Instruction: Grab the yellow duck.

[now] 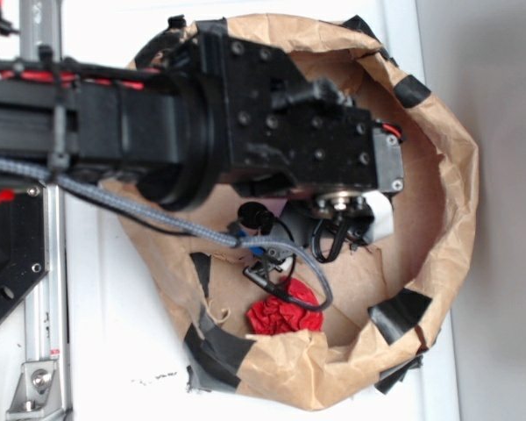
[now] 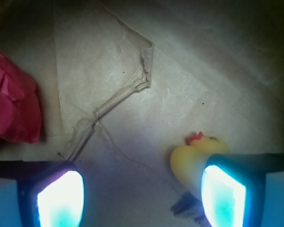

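No text, labels, brands or numbers can be read in either view.

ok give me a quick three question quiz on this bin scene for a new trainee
1. True or false: in the wrist view the yellow duck lies centred between the gripper fingers.
2. Multiple choice: in the wrist view, where is the red wad? A) at the left edge B) beside the duck C) under the right-hand finger
3. Fill in: the things lie in a nest of crumpled brown ____.

Key
1. False. The duck sits against the right-hand finger in the image, which partly covers it; the jaws stand open with bare paper between them.
2. A
3. paper
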Motion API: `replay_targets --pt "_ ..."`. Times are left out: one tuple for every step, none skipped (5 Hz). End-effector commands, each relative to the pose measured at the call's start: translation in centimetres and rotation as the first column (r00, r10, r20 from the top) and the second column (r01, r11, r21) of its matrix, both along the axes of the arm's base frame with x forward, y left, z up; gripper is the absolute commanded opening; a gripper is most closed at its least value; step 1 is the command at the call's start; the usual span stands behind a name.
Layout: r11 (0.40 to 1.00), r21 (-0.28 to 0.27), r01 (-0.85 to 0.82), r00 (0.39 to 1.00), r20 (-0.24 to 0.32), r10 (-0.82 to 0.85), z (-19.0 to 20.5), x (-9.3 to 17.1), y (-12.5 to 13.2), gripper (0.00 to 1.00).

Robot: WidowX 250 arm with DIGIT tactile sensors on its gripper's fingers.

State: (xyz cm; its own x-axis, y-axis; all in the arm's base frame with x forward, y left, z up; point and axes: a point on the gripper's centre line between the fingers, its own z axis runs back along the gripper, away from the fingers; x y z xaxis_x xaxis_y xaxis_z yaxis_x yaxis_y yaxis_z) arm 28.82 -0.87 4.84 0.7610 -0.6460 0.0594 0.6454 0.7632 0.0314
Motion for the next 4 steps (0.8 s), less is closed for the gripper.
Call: replay_targets --pt "1.0 0.011 0.01 0.998 -0.069 -0.009 -2.0 0.6 -0.7 1.0" --pt "0.997 0.013 -0.071 0.993 -0.093 0.072 -1.8 1.6 1.5 1.0" --pt "0.982 -0.001 -0.191 0.979 -0.075 0.19 -0.9 2.9 5.0 1.0" --pt "0.974 0.0 -0.229 0.972 -0.058 0.228 -0.2 3.2 6.1 1.0"
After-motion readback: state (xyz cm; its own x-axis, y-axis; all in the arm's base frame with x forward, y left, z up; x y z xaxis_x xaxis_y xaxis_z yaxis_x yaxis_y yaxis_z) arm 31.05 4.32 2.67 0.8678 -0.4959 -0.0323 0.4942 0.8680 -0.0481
